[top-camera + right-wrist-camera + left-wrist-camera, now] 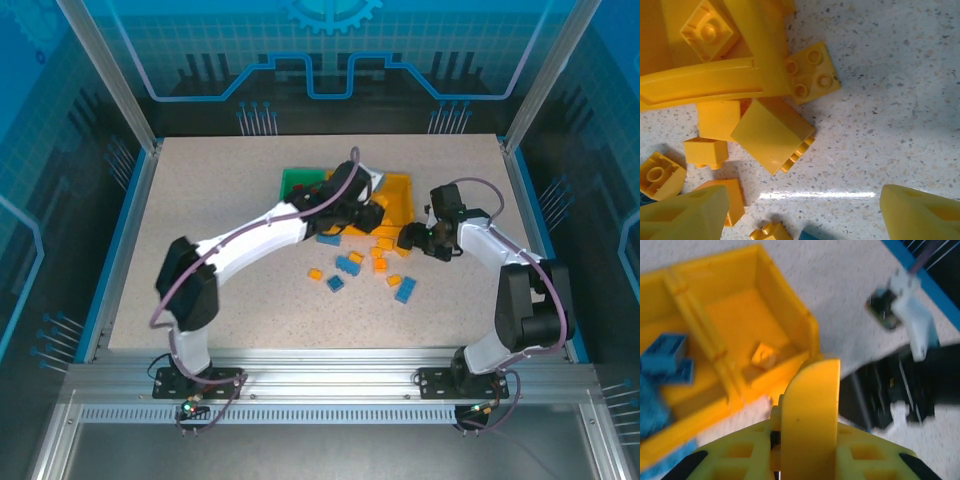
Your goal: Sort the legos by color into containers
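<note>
The containers stand at the back centre: a green bin (296,180) joined to orange-yellow bins (398,190). In the left wrist view one yellow compartment (790,315) holds a yellow lego (765,355), and the one beside it holds blue legos (665,360). My left gripper (805,385) (372,217) hovers at the bins' front edge, partly open, with a yellow lego between its fingers. My right gripper (802,215) (410,238) is open over the table beside the bin's corner (705,82). Yellow legos (772,132) lie just ahead of it. Blue legos (347,265) and orange legos (380,250) are scattered in front of the bins.
The two grippers are close together; the right arm's black wrist (900,395) shows just right of my left fingers. A blue lego (405,290) lies nearest the front. Blue rails (528,230) border the speckled table (220,180).
</note>
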